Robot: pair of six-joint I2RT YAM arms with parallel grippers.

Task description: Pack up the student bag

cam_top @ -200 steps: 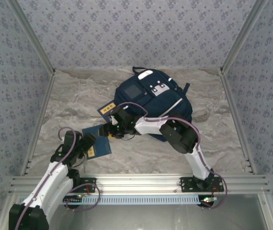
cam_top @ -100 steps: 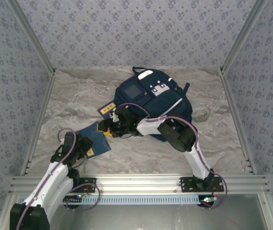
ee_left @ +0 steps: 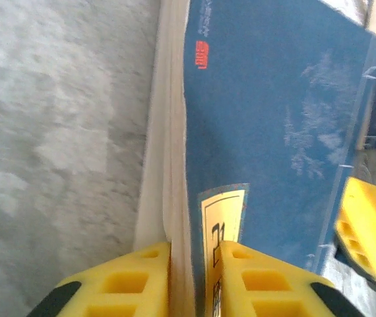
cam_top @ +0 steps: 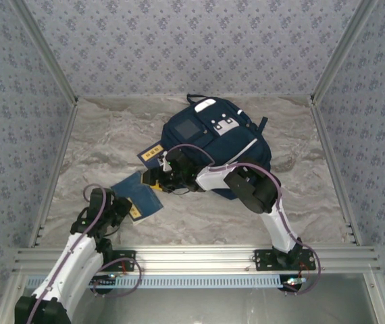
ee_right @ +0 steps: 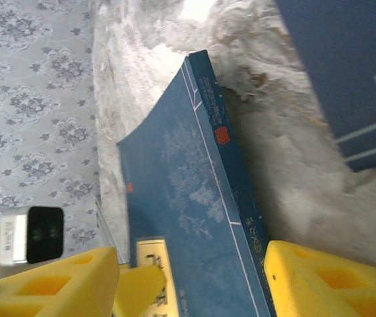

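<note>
- While the left claw (ee_left: 188, 290) is clamped on the blue book (cam_top: 138, 194), the right claw (cam_top: 150, 179) stands open at the book's far end.
- Left claw: yellow fingers (ee_left: 119, 287) nearly together, one on each side of the book's near edge. Cream page block is pinched between them, and the cover's yellow label sits against the right-hand finger.
- Right claw: fingers (ee_right: 333, 277) wide apart, straddling the book's width. Spine edge is just beside one finger; the other is at the opposite edge, by the yellow label. No grip there that I can make out.
- Blue book: front-left part of the tabletop (cam_top: 300, 202), skewed, between the two claws. Red stamp and pale print on the cover, white line along the spine. Cannot tell whether it lies fully flat.
- Task item, the student bag (cam_top: 213, 138): back centre of the tabletop, front face up, carry handle toward the back wall. Small square panel and grey-white patch are on the upper face, white stripe trim down its right side. The right arm crosses over its near edge.
- Second book (cam_top: 153, 154): dark blue with a yellow label, flat on the tabletop. It is at the bag's near-left corner, just beyond the right claw; touching or a hair apart, cannot tell.
- Both arms come in from the near rail, the right one bent across toward the left.
</note>
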